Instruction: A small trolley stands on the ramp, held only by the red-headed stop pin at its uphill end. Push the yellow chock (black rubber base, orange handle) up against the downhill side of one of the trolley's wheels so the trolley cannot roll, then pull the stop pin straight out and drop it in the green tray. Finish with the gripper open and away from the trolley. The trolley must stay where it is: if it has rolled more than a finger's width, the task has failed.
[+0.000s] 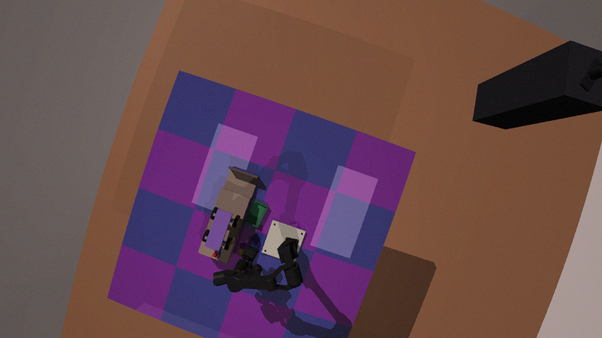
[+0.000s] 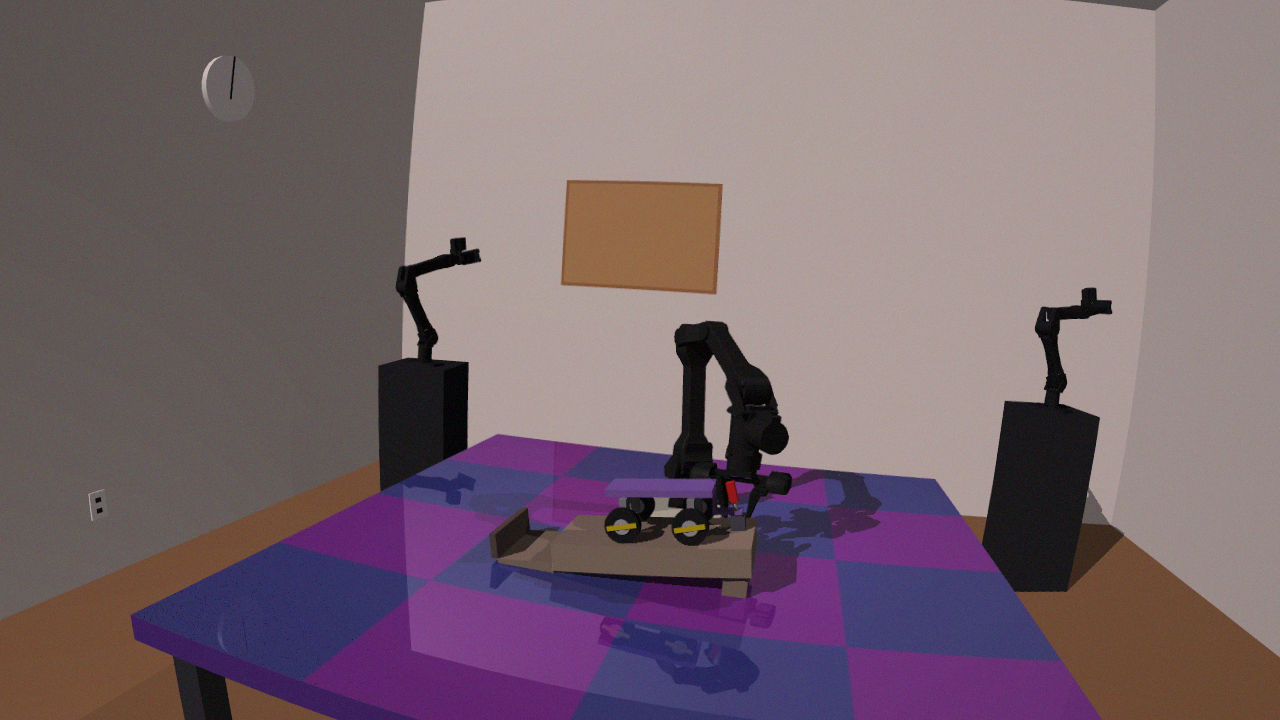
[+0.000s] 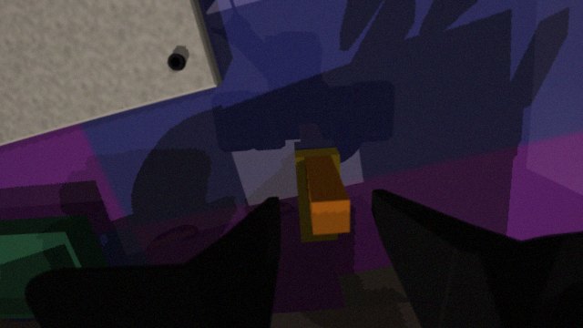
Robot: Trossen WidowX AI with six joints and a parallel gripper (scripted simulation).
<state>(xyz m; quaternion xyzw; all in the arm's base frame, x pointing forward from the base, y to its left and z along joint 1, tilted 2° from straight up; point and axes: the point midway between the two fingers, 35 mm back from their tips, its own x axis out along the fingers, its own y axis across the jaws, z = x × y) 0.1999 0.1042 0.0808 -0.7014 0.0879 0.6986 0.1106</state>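
Chock (image 3: pixel 324 193) between the open claw's (image 3: pixel 325 196) fingers, base partly hidden by its handle.

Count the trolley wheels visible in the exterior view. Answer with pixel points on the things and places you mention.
4: two black round wheels (image 2: pixel 622 525) (image 2: pixel 690 526) on the near side, two farther black round wheels (image 2: pixel 640 507) behind, partly hidden.

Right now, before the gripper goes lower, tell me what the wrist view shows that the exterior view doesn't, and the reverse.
Only the wrist view: the chock with its orange handle, and the green tray.

Only the exterior view: the trolley, the red-headed stop pin, the wall clock and the framed board.

Both: the gripper, part or all of the ramp, and the checkered table top.
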